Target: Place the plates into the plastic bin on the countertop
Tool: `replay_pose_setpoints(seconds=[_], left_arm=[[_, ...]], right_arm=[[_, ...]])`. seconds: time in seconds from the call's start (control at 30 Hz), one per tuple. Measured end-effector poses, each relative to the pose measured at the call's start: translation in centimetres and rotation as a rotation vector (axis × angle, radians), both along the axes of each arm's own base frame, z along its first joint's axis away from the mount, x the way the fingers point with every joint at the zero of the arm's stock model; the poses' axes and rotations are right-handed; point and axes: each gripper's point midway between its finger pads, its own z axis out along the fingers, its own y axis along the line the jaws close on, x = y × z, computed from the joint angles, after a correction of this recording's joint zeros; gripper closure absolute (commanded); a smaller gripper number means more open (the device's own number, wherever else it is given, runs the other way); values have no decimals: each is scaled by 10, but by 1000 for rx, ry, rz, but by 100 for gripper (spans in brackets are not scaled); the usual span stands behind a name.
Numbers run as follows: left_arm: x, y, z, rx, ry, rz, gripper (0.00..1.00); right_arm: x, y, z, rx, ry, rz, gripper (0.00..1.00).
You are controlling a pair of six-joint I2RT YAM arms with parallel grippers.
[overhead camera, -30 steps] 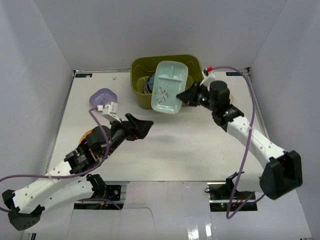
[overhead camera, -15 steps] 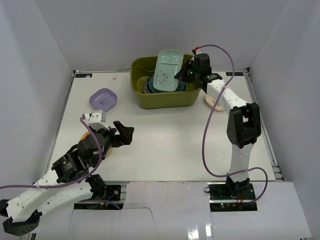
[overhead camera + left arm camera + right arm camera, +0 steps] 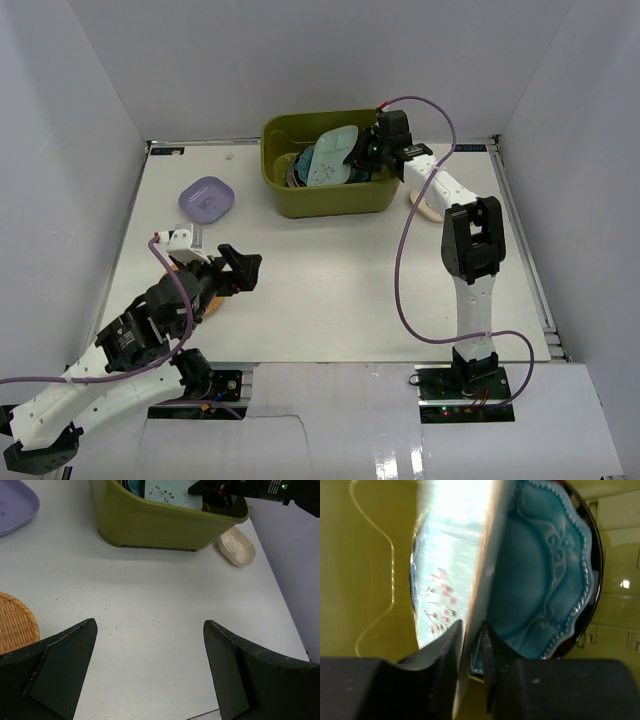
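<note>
My right gripper [image 3: 362, 155] is opening slightly around the edge of a mint plate [image 3: 330, 160] with a small red print, letting it go as it leans tilted inside the olive-green plastic bin [image 3: 325, 198]. In the right wrist view its fingers [image 3: 471, 625] stand slightly apart around the mint plate [image 3: 440, 580] just over a teal scalloped plate [image 3: 540, 580] lying in the bin [image 3: 365, 555]. My left gripper [image 3: 245, 268] is open and empty above the white countertop [image 3: 340, 270], jaws wide apart in the left wrist view [image 3: 150, 625]. A lavender plate [image 3: 206, 198], a cream plate [image 3: 425, 205] and an orange woven plate [image 3: 12, 627] lie on the countertop.
The bin [image 3: 165, 527] stands at the back centre near the far wall. The cream plate [image 3: 236, 547] lies right of it, under the right arm. The lavender plate [image 3: 12, 507] lies left of it. White walls enclose three sides.
My right gripper has carried the mint plate over the bin's rim and lowered it inside. My left arm has drawn back toward the near left, still open.
</note>
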Motion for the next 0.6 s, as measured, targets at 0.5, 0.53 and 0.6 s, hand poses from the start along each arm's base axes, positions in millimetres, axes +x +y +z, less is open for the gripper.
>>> replay_pose_setpoints(seconds=[0.5,0.53,0.6], left_arm=[[1,12,0,48,9,46,2],[2,15,5,48,2,57,2],[3,21,16,41,-18,86,2]], right_arm=[[3,-7,11,-34,-52,6,14],[1,-8,16,-36,-64,10,7],[-9,-10,37,-28,-105,19,2]])
